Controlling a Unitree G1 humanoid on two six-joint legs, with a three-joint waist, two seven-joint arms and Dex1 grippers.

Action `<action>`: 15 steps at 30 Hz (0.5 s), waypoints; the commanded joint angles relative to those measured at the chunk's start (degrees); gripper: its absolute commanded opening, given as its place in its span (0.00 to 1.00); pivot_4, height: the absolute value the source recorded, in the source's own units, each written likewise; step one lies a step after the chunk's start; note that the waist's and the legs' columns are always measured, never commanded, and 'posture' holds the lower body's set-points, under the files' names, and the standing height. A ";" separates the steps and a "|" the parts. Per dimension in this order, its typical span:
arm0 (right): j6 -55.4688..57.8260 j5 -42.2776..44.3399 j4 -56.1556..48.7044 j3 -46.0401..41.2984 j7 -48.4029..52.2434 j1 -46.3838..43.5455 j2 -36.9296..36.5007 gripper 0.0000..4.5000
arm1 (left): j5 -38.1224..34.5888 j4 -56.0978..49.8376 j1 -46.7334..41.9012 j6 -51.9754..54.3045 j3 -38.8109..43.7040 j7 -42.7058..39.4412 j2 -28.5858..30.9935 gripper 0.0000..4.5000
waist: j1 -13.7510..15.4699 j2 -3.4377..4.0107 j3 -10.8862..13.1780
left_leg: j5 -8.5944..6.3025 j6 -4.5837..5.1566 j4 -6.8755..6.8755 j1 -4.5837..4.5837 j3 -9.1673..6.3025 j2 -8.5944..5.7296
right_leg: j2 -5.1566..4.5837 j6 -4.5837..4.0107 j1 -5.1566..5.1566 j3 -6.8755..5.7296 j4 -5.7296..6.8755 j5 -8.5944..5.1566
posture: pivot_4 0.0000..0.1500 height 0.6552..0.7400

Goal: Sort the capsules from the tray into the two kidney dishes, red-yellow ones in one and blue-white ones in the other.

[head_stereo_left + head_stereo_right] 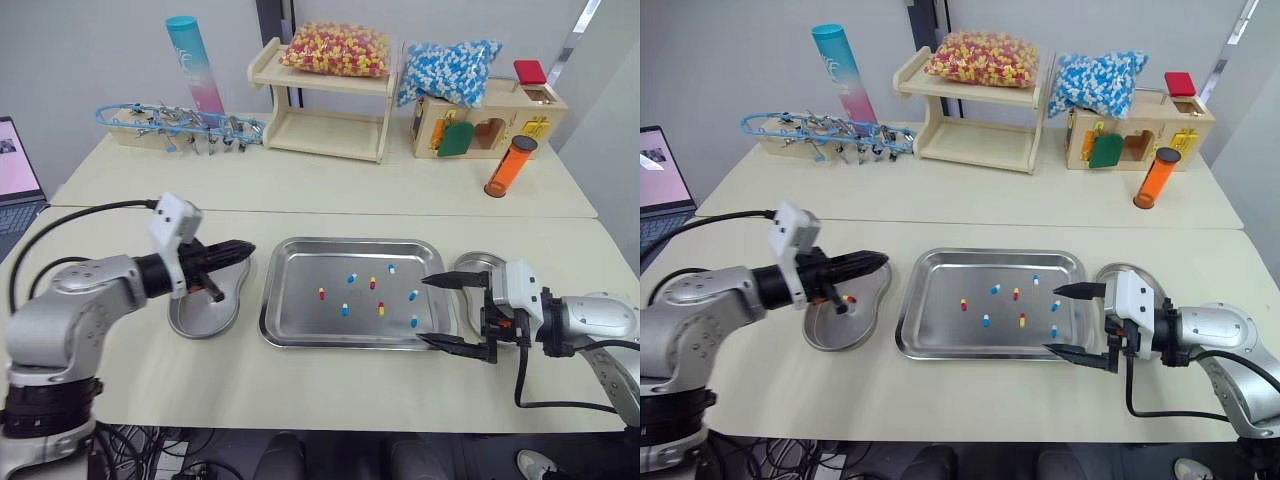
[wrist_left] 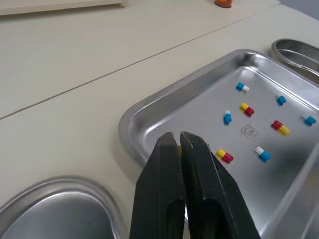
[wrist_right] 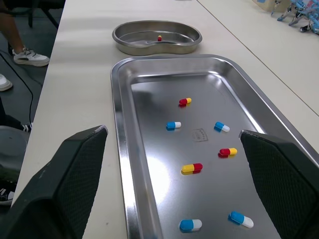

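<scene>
Left gripper (image 1: 240,252) pinched closed hides part of its dish (image 1: 190,328); right gripper (image 1: 424,310) gapes empty.

Robotics lab or test room, pale tables (image 1: 300,180) pushed together against a grey wall, laptop (image 1: 15,170) at the left edge, wooden shelf (image 1: 320,115) with bags of capsules (image 1: 338,48) upper centre, wooden activity box (image 1: 490,125) upper right
</scene>
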 commanded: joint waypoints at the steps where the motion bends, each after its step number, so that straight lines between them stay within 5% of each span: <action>1: 0.31 2.34 -1.98 -0.87 1.27 -1.49 -0.29 1.00 | 0.13 0.95 3.12 -2.33 4.84 -3.34 5.18 0.00 | 0.05 0.00 0.00 | -0.01 0.01 -0.01 0.00 -0.01 0.01 | 0.00 0.00 -0.01 -0.01 0.00 0.00 | 1.00 1.00; 7: 2.78 5.35 -3.41 0.39 3.49 -4.85 -0.46 1.00 | 2.21 4.19 9.58 -6.76 8.61 -6.90 11.10 0.00 | 0.10 0.04 0.02 | -0.01 0.02 -0.05 0.00 0.01 0.01 | 0.00 -0.01 -0.04 0.00 0.00 0.00 | 1.00 1.00; 15: 6.83 9.46 -6.24 3.74 3.10 -11.13 2.12 1.00 | 3.04 5.77 13.41 -9.55 8.22 -6.93 10.35 0.00 | 0.15 0.05 0.04 | -0.01 0.02 -0.08 -0.04 0.00 0.03 | 0.00 -0.01 -0.09 -0.01 0.00 -0.01 | 1.00 1.00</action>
